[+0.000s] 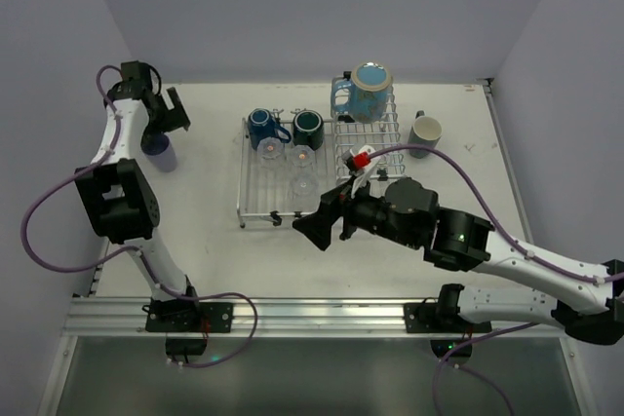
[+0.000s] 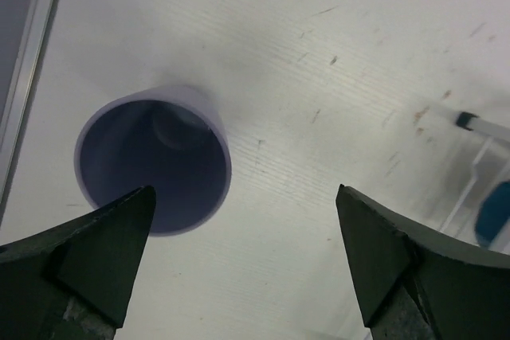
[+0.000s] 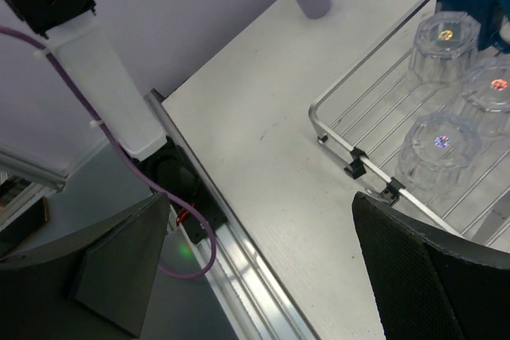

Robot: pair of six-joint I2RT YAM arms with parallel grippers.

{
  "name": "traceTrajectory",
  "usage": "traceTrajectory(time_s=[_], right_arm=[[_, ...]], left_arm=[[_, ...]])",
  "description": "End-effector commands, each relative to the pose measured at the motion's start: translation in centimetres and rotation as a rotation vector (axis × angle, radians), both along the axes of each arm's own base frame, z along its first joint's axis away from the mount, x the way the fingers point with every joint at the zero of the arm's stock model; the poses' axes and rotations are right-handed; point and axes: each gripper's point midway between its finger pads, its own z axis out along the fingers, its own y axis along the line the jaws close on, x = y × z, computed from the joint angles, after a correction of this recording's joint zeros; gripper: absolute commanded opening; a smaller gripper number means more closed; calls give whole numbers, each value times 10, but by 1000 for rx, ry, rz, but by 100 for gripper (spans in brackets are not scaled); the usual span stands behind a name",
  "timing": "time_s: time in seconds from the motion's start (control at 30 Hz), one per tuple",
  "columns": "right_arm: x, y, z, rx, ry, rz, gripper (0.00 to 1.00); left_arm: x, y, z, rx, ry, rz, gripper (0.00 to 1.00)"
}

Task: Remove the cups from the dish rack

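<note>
The silver wire dish rack [image 1: 255, 211] stands mid-table. On its flat grid sit a blue mug [image 1: 261, 127], a dark green mug [image 1: 308, 128] and three upturned clear glasses [image 1: 301, 156]. A light-blue mug [image 1: 366, 93] sits on the raised tined section. A grey-green mug [image 1: 425, 130] stands on the table right of the rack. A lavender tumbler [image 1: 161, 153] stands upright on the table at far left. My left gripper [image 1: 178, 111] is open and empty above and beside the tumbler [image 2: 151, 161]. My right gripper [image 1: 327, 221] is open and empty at the rack's near edge [image 3: 335, 129], apart from the glasses [image 3: 438, 145].
The left arm's white link [image 3: 96, 69] and purple cable stand left of the rack. The aluminium rail [image 1: 292, 314] runs along the table's near edge. White walls close in the back and sides. Bare table lies between the tumbler and the rack.
</note>
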Motion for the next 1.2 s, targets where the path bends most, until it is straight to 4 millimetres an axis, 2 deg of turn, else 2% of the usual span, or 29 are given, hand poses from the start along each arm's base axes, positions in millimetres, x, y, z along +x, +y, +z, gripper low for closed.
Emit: traceTrajectory(time_s=[0.0, 0.03, 0.07, 0.13, 0.17, 0.2, 0.23, 0.27, 0.3, 0.33, 0.37, 0.4, 0.43, 0.47, 0.5, 0.53, 0.57, 0.6, 0.7, 0.73, 0.77, 0.8, 0.87, 0.93, 0.97, 1.0, 1.17], right_arm=[[11, -17, 39, 30, -108, -62, 99], [18, -23, 42, 18, -132, -103, 99], [23, -29, 50, 17, -148, -132, 99], [35, -40, 58, 3, -179, -189, 99], [44, -50, 66, 1, -187, -234, 99], [49, -56, 72, 1, -202, -253, 99], [54, -61, 76, 2, -207, -276, 99], [60, -69, 78, -8, -209, -308, 99], [72, -80, 89, -1, -219, -361, 99], [79, -84, 89, -20, -220, -391, 99], [92, -98, 98, -31, -230, -458, 99], [99, -104, 100, -46, -235, -490, 99], [109, -107, 98, -81, -245, -519, 99], [121, -122, 107, -87, -255, -582, 99], [130, -130, 110, -101, -258, -616, 99], [137, -135, 112, -110, -256, -638, 99], [153, -144, 115, -130, -251, -687, 99], [162, -149, 115, -155, -253, -718, 99], [196, -156, 114, -226, -238, -794, 99], [206, -159, 111, -248, -229, -810, 99], [212, -160, 124, -234, -244, -826, 99], [227, -156, 115, -264, -232, -836, 99], [239, -159, 123, -258, -230, -841, 99], [253, -152, 114, -274, -207, -817, 99], [258, -156, 116, -275, -204, -822, 99], [266, -154, 108, -294, -189, -815, 99], [282, -149, 87, -339, -138, -795, 99]], left_arm=[[12, -9, 89, -18, -255, -24, 100], [13, -15, 100, -38, -294, -33, 100], [12, -20, 125, -39, -367, -46, 100], [8, -35, 145, -59, -431, -79, 100], [3, -54, 176, -49, -520, -124, 100], [-2, -66, 176, -53, -536, -150, 100], [-6, -80, 187, -54, -579, -182, 100], [-17, -107, 218, -63, -684, -253, 100], [-26, -122, 207, -90, -681, -290, 100], [-35, -138, 213, -145, -717, -339, 100], [-53, -165, 237, -181, -815, -423, 100], [-63, -176, 213, -218, -783, -452, 100], [-75, -190, 215, -256, -805, -507, 100], [-93, -202, 228, -271, -869, -559, 100], [-102, -209, 205, -290, -834, -582, 100], [-113, -217, 203, -311, -847, -633, 100], [-128, -223, 209, -317, -886, -672, 100], [-134, -225, 192, -324, -858, -688, 100], [-156, -229, 173, -327, -849, -748, 100], [-164, -228, 175, -322, -869, -756, 100], [-168, -229, 171, -324, -867, -758, 100], [-172, -228, 158, -329, -846, -756, 100], [-180, -227, 150, -319, -859, -768, 100], [-184, -224, 145, -296, -868, -767, 100], [-188, -223, 142, -287, -878, -767, 100], [-187, -221, 140, -264, -882, -758, 100], [-188, -223, 131, -246, -873, -774, 100]])
